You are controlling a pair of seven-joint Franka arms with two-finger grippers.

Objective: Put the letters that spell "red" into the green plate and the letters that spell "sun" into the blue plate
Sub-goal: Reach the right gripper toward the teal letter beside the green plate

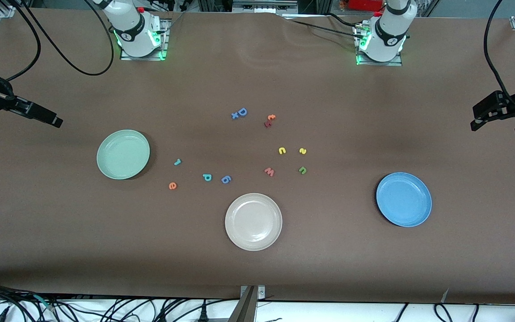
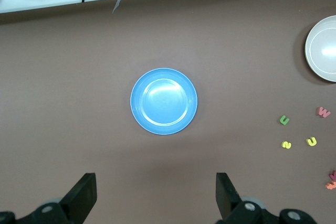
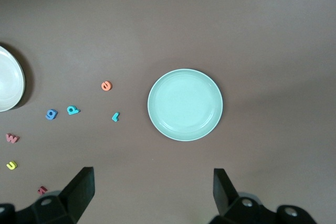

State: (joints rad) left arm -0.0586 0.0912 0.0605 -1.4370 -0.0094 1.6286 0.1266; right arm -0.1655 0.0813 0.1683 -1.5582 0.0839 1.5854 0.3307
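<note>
Front view: brown table (image 1: 329, 250), three plates, scattered letters, cables.

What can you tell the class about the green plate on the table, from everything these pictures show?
The green plate is round, shallow and pale mint, with a smooth, slightly glossy surface that looks like plastic. It sits flat and upright on the brown table, toward the right arm's end. Nothing lies in it and nothing touches it. The teal "r" lies closest, apart from its rim.

Glossy smooth blue plate (image 2: 164, 101) and green plate (image 3: 185, 104) on matt brown table (image 1: 329, 250)
</note>
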